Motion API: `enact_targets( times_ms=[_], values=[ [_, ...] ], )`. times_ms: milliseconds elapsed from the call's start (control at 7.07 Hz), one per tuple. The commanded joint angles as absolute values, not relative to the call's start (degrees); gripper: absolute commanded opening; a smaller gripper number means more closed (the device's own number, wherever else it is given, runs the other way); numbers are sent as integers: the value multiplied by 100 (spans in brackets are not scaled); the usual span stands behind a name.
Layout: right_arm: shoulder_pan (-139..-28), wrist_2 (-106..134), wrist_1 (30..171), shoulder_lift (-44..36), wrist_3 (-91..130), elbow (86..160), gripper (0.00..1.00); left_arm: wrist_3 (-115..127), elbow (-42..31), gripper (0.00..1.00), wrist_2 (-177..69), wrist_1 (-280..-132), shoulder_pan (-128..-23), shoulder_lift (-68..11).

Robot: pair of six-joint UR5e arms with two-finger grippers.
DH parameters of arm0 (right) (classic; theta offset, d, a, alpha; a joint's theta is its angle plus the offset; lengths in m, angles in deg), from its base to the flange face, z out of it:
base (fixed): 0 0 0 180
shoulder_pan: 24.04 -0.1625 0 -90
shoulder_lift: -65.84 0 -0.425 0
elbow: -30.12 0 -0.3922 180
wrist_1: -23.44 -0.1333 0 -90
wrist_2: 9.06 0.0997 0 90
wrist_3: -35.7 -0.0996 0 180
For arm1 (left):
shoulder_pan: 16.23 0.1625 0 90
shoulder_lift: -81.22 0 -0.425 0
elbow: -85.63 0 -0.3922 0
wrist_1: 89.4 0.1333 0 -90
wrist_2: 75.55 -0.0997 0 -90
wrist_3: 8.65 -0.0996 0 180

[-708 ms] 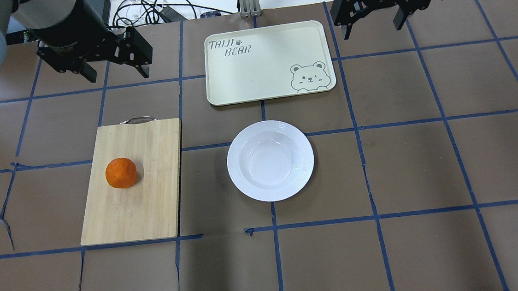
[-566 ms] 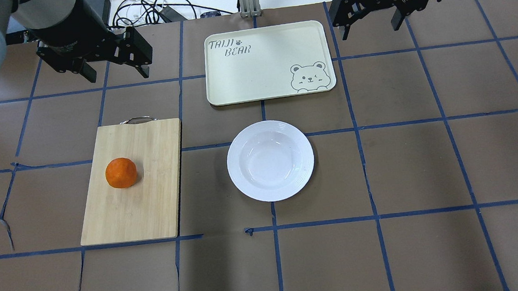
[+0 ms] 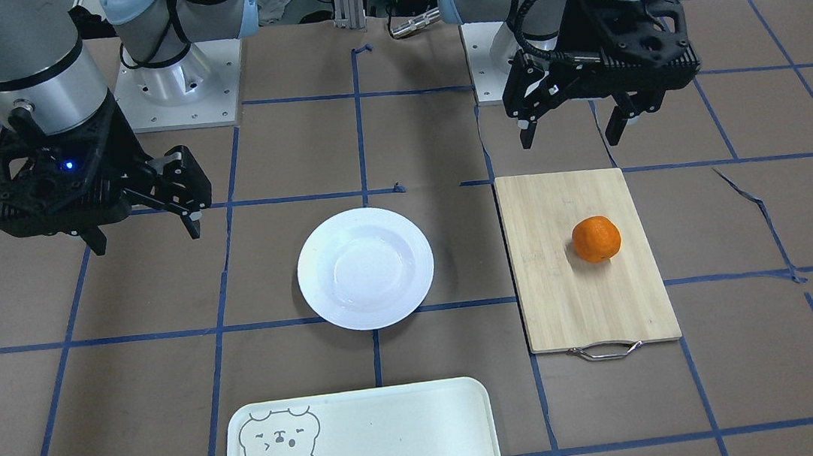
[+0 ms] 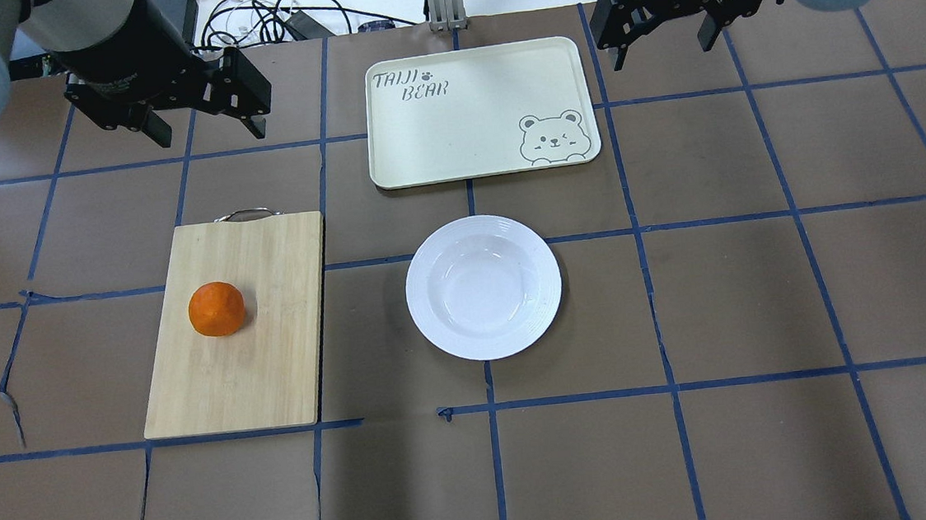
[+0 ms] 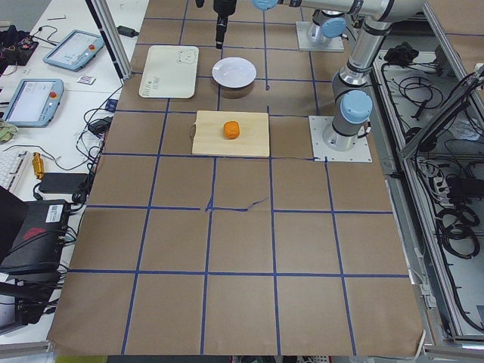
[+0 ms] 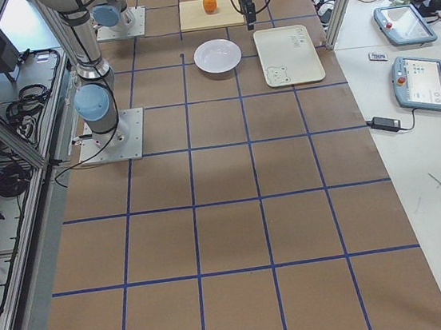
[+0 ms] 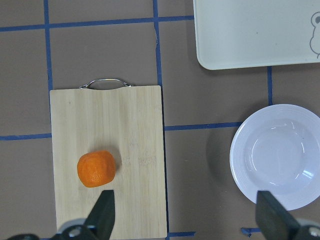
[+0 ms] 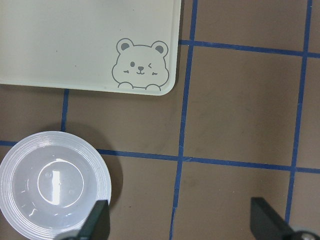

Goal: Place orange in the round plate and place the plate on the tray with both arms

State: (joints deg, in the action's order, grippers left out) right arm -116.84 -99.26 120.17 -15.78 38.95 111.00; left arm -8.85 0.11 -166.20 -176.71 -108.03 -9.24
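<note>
The orange (image 4: 216,309) (image 3: 596,239) (image 7: 96,168) sits on a bamboo cutting board (image 4: 261,367). An empty white round plate (image 4: 483,287) (image 3: 365,268) (image 8: 52,182) lies on the mat at mid-table. Beyond it, the cream tray (image 4: 468,111) (image 3: 369,443) with its bear drawing holds nothing. My left gripper (image 4: 209,135) (image 3: 570,141) hovers open, high above the mat near the board's handle end. On the other side, my right gripper (image 4: 666,52) (image 3: 146,240) hangs open above the mat beside the tray's right edge. Neither touches anything.
The cutting board's metal handle (image 4: 244,214) points toward the tray side. Brown mats with blue tape lines cover the table. Cables (image 4: 279,18) lie past the far edge. Tablets and pendants (image 6: 419,80) rest on a side bench.
The right gripper has barely moved in the overhead view. The left gripper, orange, plate and tray have stayed in place.
</note>
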Motion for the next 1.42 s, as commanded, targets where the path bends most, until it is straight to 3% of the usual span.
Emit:
enact_targets(
  times_ms=[0, 708, 1132, 1274],
  values=[
    [-11703, -9924, 11986, -1581, 3895, 11116, 100, -891, 11, 100, -16617, -17668, -10764, -922],
    [-11677, -9924, 11977, -1581, 3886, 11116, 100, -892, -58, 100, -16634, -17720, -10501, -1096],
    [-11694, -9915, 11977, -1581, 3895, 11116, 100, -970, -1496, 100, -16749, -17624, -9397, -1351],
    [-11694, -9915, 11986, -1581, 3912, 11116, 100, -962, -1648, 100, -16862, -17641, -9332, -1544]
  ],
)
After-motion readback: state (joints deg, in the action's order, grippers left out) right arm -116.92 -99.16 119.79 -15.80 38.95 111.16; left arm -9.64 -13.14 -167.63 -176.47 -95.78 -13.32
